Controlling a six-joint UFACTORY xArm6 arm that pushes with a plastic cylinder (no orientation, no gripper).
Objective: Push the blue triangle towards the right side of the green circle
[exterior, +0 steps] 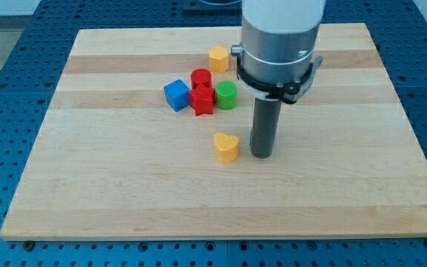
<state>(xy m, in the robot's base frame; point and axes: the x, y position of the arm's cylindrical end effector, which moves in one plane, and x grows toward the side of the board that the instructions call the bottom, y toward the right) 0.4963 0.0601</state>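
Note:
The green circle (226, 95) stands near the middle of the wooden board (110, 178), touching a red star (202, 100) on its left. My tip (262, 155) rests on the board below and to the right of the green circle, just right of a yellow heart (227, 147). A thin sliver of blue (250, 138) shows at the rod's left edge. The rest of that block is hidden behind the rod, so I cannot make out its shape.
A blue cube (176, 95) sits left of the red star. A red cylinder (201, 77) stands just above the star. A yellow hexagon-like block (218, 58) lies toward the view's top. The arm's grey body (280, 37) covers part of the board's top.

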